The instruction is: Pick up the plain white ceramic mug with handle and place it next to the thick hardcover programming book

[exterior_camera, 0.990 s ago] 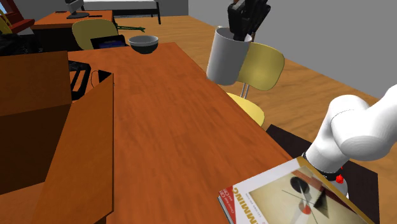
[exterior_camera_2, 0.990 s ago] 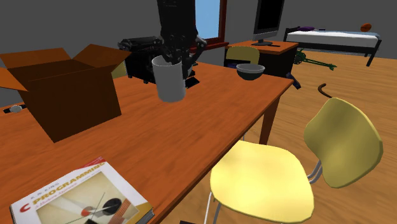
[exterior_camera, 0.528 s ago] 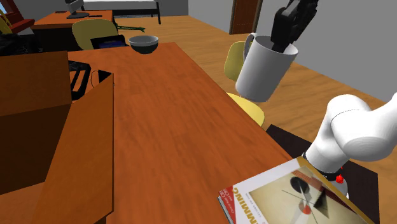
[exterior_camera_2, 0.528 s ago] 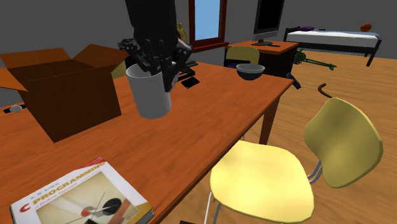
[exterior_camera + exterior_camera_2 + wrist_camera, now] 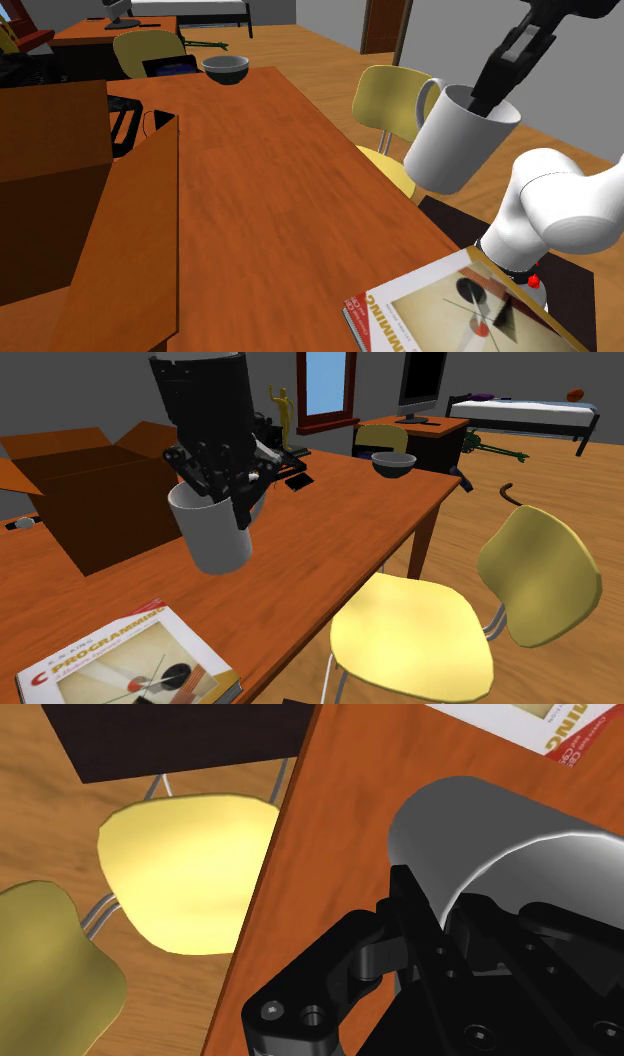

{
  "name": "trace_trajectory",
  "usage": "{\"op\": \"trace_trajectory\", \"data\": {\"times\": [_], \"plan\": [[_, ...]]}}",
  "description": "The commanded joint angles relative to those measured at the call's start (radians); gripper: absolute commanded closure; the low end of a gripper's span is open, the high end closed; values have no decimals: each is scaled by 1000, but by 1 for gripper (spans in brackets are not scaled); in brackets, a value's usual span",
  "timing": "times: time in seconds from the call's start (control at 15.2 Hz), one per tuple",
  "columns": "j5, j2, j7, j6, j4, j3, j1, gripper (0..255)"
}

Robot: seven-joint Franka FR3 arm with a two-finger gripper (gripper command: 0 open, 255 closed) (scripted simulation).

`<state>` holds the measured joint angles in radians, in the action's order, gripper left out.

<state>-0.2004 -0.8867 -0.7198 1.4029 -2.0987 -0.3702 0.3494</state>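
Tool [image 5: 487, 98] clamped on the rim of the mug [image 5: 455, 142], one finger inside the cup. Mug hangs tilted in the air, clear of the table [image 5: 260, 200], above its edge on the side of the yellow chair [image 5: 392, 95]. Book [image 5: 455, 305] lies flat at the table's near corner, apart from the mug.

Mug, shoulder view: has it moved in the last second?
Yes. The white mug has swung right and lower, past the yellow chair, toward the programming book.
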Motion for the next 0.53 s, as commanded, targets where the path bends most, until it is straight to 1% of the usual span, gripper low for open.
{"op": "trace_trajectory", "data": {"times": [0.0,0.46], "plan": [[-6,-16,-1,22,-37,-5,4,255],[-25,-65,1,96,-160,-19,19,255]]}}
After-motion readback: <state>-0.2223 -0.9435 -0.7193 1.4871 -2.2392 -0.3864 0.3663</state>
